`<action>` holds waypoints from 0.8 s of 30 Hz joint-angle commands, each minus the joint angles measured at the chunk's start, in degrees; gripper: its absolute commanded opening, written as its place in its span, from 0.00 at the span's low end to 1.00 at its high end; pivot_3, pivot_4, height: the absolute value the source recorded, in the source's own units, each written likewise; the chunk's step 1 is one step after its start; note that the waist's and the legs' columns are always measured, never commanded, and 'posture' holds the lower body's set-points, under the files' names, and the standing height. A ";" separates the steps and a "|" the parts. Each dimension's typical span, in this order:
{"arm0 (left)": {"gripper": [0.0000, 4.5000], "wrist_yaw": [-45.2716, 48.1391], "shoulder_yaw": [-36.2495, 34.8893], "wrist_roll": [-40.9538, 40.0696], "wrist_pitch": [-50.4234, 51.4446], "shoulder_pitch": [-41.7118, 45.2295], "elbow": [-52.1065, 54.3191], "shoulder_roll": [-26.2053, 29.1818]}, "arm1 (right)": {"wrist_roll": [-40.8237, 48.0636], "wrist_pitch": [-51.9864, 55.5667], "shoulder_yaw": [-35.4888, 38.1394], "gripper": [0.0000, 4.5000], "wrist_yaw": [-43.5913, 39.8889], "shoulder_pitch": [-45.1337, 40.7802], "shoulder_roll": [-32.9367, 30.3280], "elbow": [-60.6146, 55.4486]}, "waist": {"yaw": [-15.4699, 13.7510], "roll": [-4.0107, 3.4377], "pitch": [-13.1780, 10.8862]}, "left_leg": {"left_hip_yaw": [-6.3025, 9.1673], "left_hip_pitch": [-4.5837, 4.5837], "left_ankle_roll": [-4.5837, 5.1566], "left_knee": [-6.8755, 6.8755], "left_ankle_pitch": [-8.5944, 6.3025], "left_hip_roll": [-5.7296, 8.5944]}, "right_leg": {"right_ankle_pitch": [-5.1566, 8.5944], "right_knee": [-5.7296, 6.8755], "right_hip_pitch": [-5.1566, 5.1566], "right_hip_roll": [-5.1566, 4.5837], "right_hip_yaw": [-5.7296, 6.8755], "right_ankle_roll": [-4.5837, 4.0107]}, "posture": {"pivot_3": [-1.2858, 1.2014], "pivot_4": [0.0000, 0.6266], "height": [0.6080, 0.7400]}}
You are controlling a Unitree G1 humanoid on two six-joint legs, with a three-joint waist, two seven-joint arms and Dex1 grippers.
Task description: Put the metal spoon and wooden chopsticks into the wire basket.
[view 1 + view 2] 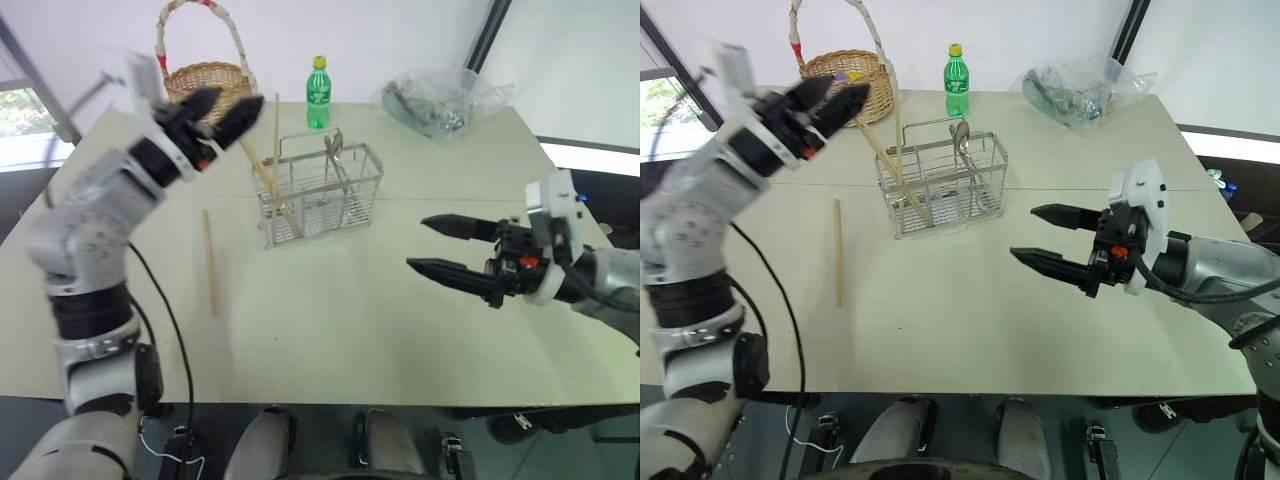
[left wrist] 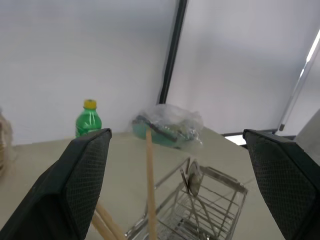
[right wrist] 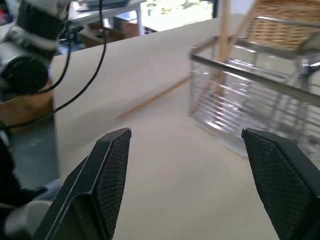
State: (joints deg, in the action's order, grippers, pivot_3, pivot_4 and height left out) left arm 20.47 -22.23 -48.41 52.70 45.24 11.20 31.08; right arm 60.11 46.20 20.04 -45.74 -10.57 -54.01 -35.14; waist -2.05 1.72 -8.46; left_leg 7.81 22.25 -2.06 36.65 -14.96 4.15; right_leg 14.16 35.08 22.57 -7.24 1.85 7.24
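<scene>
Upper left, the left gripper [image 1: 210, 110] has its fingers apart to the left of the wire basket [image 1: 320, 195]; the right gripper [image 1: 440, 247], at right, likewise gapes, empty.

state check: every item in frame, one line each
wire basket: upright on the table, holding cutlery
metal spoon: standing in the basket
chopsticks in basket: leaning in its left end
loose chopstick: flat on the table, left of the basket
green bottle: upright, capped
wicker basket: upright
plastic bag: crumpled at the table's far edge
left gripper: fingers open, empty
right gripper: fingers open, empty
</scene>
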 commanded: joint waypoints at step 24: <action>0.99 -17.47 10.77 24.69 11.49 8.18 -42.11 -2.52 | -6.92 -5.93 -6.07 0.81 -4.50 0.59 2.63 -2.35 | -0.27 0.15 0.02 | -0.02 0.06 -0.11 -0.07 0.02 0.03 | -0.01 0.02 0.13 -0.05 -0.04 0.00 | 0.52 0.24 0.50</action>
State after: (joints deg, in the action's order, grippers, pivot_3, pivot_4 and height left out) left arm 1.45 -11.87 -25.47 67.52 51.43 -27.96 28.48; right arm 52.27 40.78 12.55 -51.09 -9.89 -51.78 -35.44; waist -2.32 1.87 -8.43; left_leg 7.77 22.31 -2.16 36.55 -14.94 4.20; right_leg 14.15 35.10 22.71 -7.34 1.80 7.24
